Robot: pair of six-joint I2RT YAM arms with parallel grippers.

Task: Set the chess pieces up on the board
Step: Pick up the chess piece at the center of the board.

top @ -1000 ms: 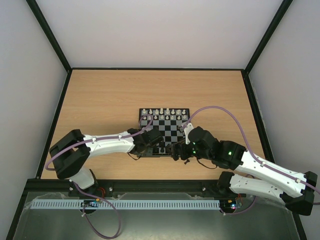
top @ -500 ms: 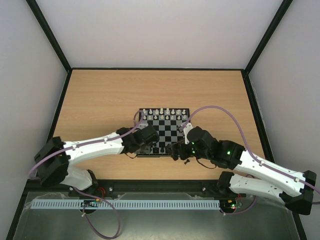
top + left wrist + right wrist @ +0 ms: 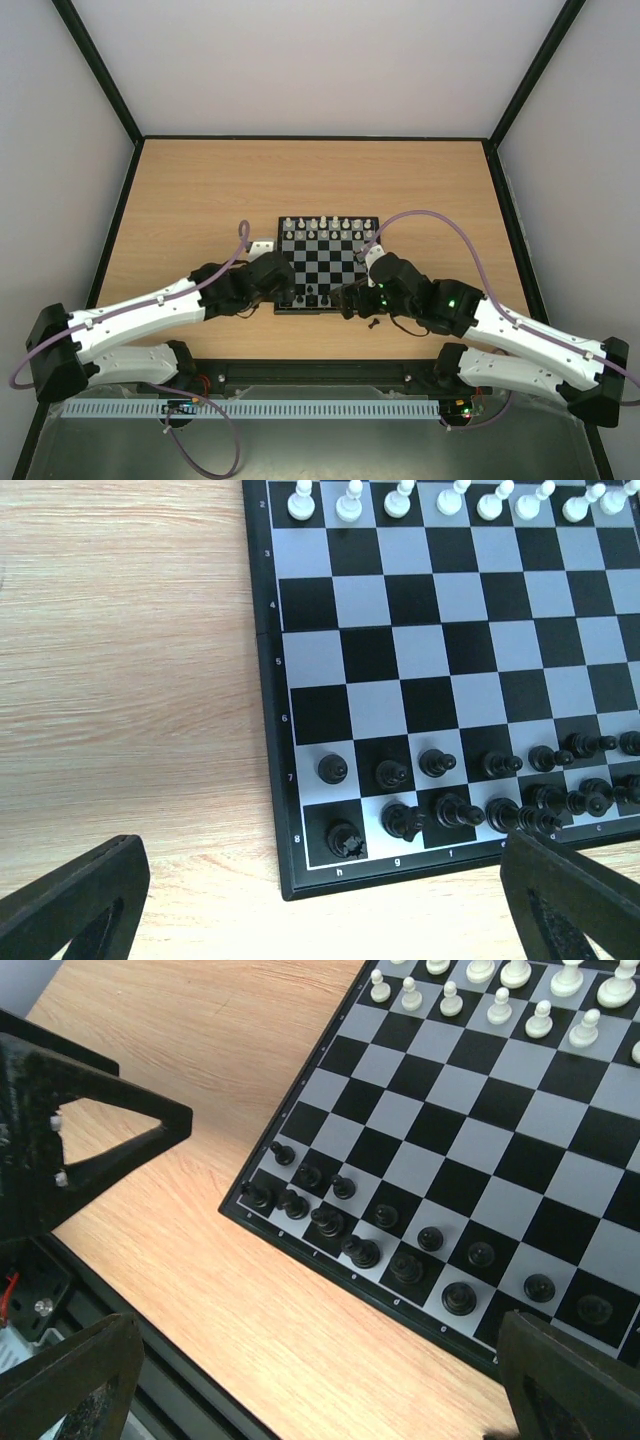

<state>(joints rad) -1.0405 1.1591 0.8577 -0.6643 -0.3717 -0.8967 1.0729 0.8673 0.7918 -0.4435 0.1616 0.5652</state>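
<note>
The board [image 3: 335, 260] lies mid-table. White chess pieces [image 3: 328, 225] fill its far rows and black ones [image 3: 322, 296] its near rows. In the left wrist view a black rook [image 3: 345, 838] stands on the corner square, with black pawns [image 3: 437, 763] behind it and white pawns [image 3: 400, 500] at the top. My left gripper [image 3: 320, 920] hangs open just off the board's near-left corner, holding nothing. My right gripper [image 3: 320, 1400] is open over bare wood at the near edge, beside the black row [image 3: 350, 1240]. A small dark thing [image 3: 373, 323] lies on the wood there.
Black posts and pale walls ring the wooden table [image 3: 200, 200]. A metal rail [image 3: 260, 408] with the arm bases runs along the near edge. The left arm's finger [image 3: 110, 1135] shows at the left of the right wrist view.
My left gripper has opened and drawn back to the left, off the board's near-left corner, leaving the black rook on its square. The right arm has hardly moved.
</note>
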